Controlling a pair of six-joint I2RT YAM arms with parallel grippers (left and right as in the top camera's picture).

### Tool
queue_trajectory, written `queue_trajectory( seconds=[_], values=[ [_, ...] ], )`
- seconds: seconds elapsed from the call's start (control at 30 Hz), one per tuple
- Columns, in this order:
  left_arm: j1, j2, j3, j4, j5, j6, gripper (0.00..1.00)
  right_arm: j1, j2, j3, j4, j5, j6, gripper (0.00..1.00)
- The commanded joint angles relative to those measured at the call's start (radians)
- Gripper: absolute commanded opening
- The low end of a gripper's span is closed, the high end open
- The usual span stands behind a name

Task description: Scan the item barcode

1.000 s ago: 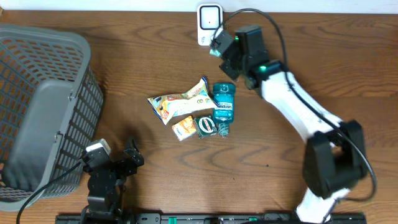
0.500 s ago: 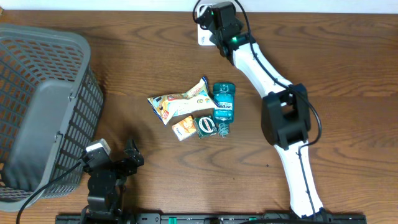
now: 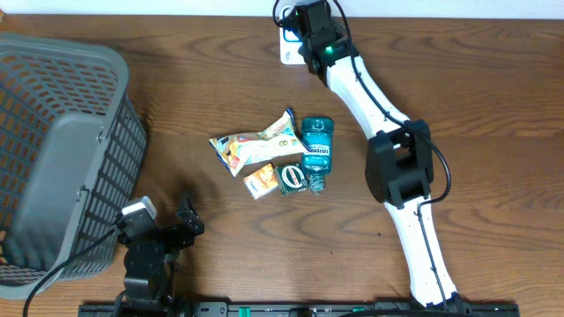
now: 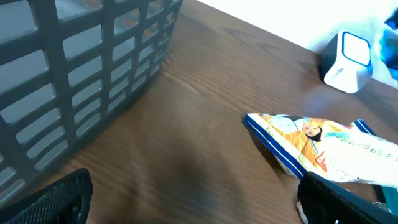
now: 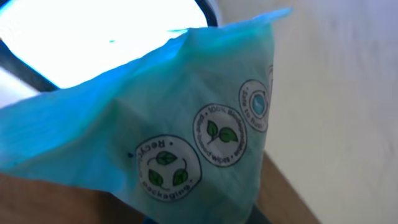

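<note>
A teal wipes packet [image 5: 174, 124] with green recycling logos fills the right wrist view. It hangs right in front of the bright window of the white barcode scanner [image 5: 93, 37]. My right gripper [image 3: 305, 26] is shut on the packet, its fingers hidden behind it. In the overhead view the gripper sits over the scanner [image 3: 288, 55] at the table's far edge. My left gripper [image 3: 167, 233] rests open near the front left, nothing between its fingers [image 4: 56, 199]. From the left wrist view the scanner [image 4: 348, 55] shows with a blue blur beside it.
A grey mesh basket [image 3: 53, 150] stands at the left. Mid-table lie a snack bag [image 3: 256, 145], a blue mouthwash bottle [image 3: 317, 150], a small orange pack [image 3: 260, 180] and a green tin [image 3: 292, 179].
My right arm has swung left and back, carrying the teal packet up against the scanner. Over the last half second it barely shifted. The left arm has not moved.
</note>
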Motion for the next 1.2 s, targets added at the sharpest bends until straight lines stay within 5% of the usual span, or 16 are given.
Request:
queue_trajectory(
  seconds=[0.0,0.33,1.0,1.07,1.1,1.13,1.17],
  values=[
    [0.001,-0.005,-0.006,-0.002,-0.009,-0.01,0.98,-0.043,-0.117,0.029,-0.145,0.181,0.116,0.01],
    [0.001,-0.005,-0.006,-0.002,-0.009,-0.009,0.98,-0.397,-0.225,0.024,-0.575,0.23,0.412,0.01],
    [0.001,-0.005,-0.006,-0.002,-0.009,-0.009,0.98,-0.975,-0.213,-0.336,-0.314,0.147,0.607,0.01],
    [0.001,-0.005,-0.006,-0.002,-0.009,-0.009,0.98,-1.003,-0.216,-0.33,-0.329,0.148,0.641,0.12],
    [0.001,-0.005,-0.006,-0.002,-0.009,-0.009,0.98,-1.01,-0.217,-0.321,-0.342,0.148,0.645,0.28],
    [0.001,-0.005,-0.006,-0.002,-0.009,-0.009,0.98,-1.015,-0.217,-0.304,-0.364,0.148,0.645,0.58],
    [0.002,-0.005,-0.006,-0.002,-0.009,-0.009,0.98,-1.014,-0.219,-0.274,-0.399,0.148,0.645,0.99]
  ],
)
